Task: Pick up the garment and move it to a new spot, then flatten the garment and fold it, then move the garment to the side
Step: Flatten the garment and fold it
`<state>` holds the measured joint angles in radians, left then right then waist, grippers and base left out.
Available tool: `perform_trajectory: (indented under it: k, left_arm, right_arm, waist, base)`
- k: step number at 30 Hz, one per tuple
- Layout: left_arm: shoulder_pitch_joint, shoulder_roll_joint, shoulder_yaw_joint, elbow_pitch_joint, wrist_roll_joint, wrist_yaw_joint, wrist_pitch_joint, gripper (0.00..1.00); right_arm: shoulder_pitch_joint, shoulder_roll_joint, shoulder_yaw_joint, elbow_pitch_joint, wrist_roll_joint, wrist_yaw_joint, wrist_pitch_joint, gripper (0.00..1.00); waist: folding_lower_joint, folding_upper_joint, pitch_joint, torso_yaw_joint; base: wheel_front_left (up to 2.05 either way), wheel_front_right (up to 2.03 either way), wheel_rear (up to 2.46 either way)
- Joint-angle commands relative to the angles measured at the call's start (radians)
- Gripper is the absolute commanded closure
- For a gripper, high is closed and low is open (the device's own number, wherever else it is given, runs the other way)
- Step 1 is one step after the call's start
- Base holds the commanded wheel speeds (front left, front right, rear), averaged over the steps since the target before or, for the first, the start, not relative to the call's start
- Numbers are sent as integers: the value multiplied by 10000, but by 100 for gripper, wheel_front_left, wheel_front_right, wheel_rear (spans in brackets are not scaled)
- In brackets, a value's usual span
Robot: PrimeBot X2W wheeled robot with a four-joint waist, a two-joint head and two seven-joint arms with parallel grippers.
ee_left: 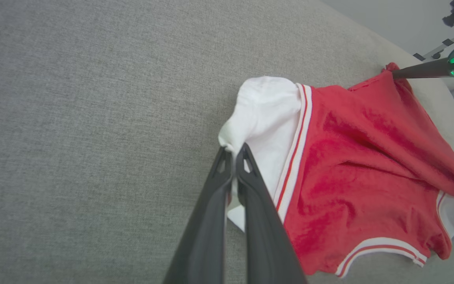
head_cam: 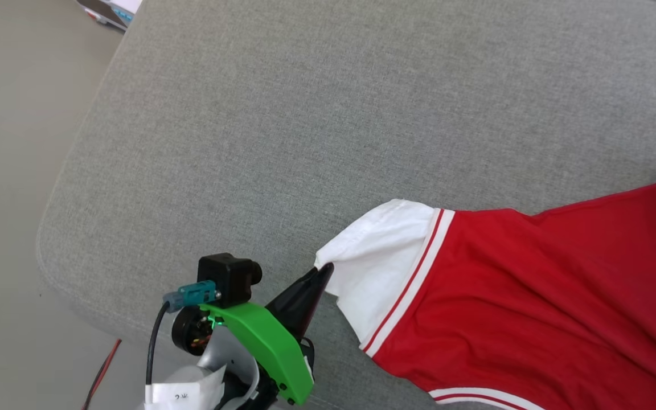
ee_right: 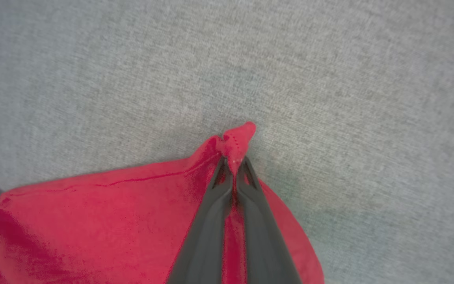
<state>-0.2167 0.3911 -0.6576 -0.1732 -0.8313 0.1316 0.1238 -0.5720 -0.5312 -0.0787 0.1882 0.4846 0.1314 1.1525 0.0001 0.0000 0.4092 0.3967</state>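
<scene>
The garment (head_cam: 510, 296), red with a white sleeve and red-and-white striped trim, lies rumpled on the grey cushion at the lower right of the head view. My left gripper (head_cam: 323, 267) is shut on the edge of the white sleeve; in the left wrist view the left gripper (ee_left: 233, 152) pinches that sleeve of the garment (ee_left: 353, 165) between its dark fingers. My right gripper (ee_right: 235, 161) is shut on a red corner of the garment (ee_right: 93, 221). The right gripper (ee_left: 394, 73) also appears at the far corner in the left wrist view. The lettering is hidden.
The grey fabric cushion (head_cam: 305, 125) stretches up and left of the garment; its rounded edge (head_cam: 49, 228) drops to a beige floor (head_cam: 9, 142) at the left. A red wire (head_cam: 102, 367) lies on the floor. Some items (head_cam: 109, 10) sit at the top left.
</scene>
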Motion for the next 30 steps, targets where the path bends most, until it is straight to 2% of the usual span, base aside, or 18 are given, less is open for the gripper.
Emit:
perform_trajectory:
  k: [1,8,18,21,25,30]
  left_arm:
    - [-78,85,77,-2,4,32,-56,100]
    - [-71,469,392,-154,-1,186,-29,100]
    - [-519,1139,1088,-759,75,519,178,100]
    - [-1073,1386,1489,-968,130,689,354,100]
    - [-1772,1689,1815,-1148,203,672,591,100]
    - [-2346,1918,2253,-1505,374,957,680,100]
  right_arm:
    - [249,145,131,70,164,-7,-240,100]
    - [219,21,536,-108,798,-7,-1627,100]
    - [304,-554,868,-587,1583,-7,-3070,100]
    - [438,-707,868,-937,1768,-7,-3550,100]
    - [532,-774,861,-1373,1974,-7,-3864,100]
    - [692,-763,795,-1982,2087,-7,-4254,100]
  waist:
    - [-1,0,-351,-209]
    - [-1,0,-1270,-769]
    - [-1,0,-2391,-1682]
    - [-1,0,-2741,-2039]
    - [-1,0,-3019,-2441]
    - [-1,0,-3223,-2913]
  base:
    - [0,0,0]
    - [0,0,0]
    - [0,0,0]
    - [0,0,0]
    - [0,0,0]
    - [0,0,0]
